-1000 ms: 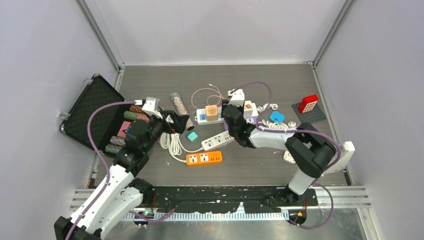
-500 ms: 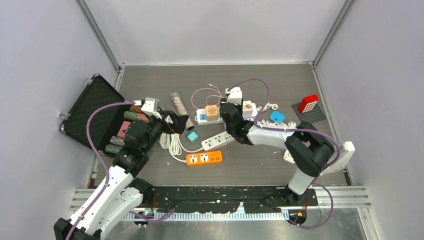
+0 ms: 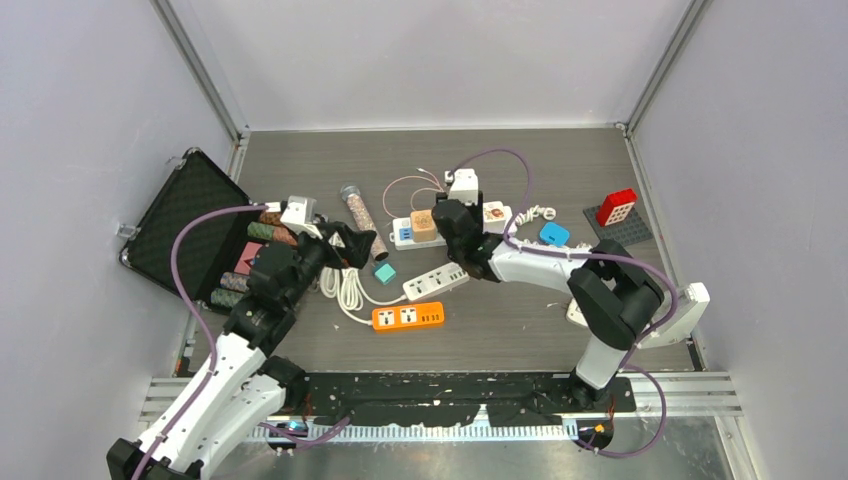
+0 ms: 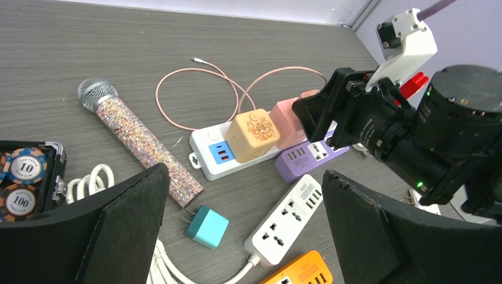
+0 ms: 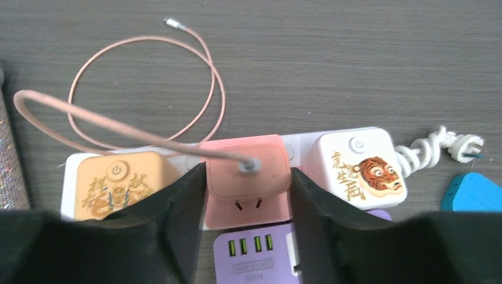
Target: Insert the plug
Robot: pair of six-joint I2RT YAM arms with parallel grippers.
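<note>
Your right gripper (image 5: 247,190) is clamped on the pink charger (image 5: 260,155), with one black finger pressed to each side of it. The charger hangs over the white power strip (image 5: 301,144), between the tan dragon charger (image 5: 118,184) and the white tiger charger (image 5: 361,167), both of which sit on that strip. Its own prongs are hidden, and two angled socket slots show on the pink block under it. The purple power strip (image 5: 254,253) lies just on the near side of them. A pink cable (image 5: 142,77) runs from the port on the charger's top and loops across the table (image 5: 355,53) behind.

Your left gripper (image 3: 354,243) has its fingers spread wide with nothing between them. It is well apart from the pink charger, hovering above a teal adapter (image 4: 205,226) and a coiled white cord (image 3: 347,288), near the glittery microphone (image 4: 139,139).
</note>
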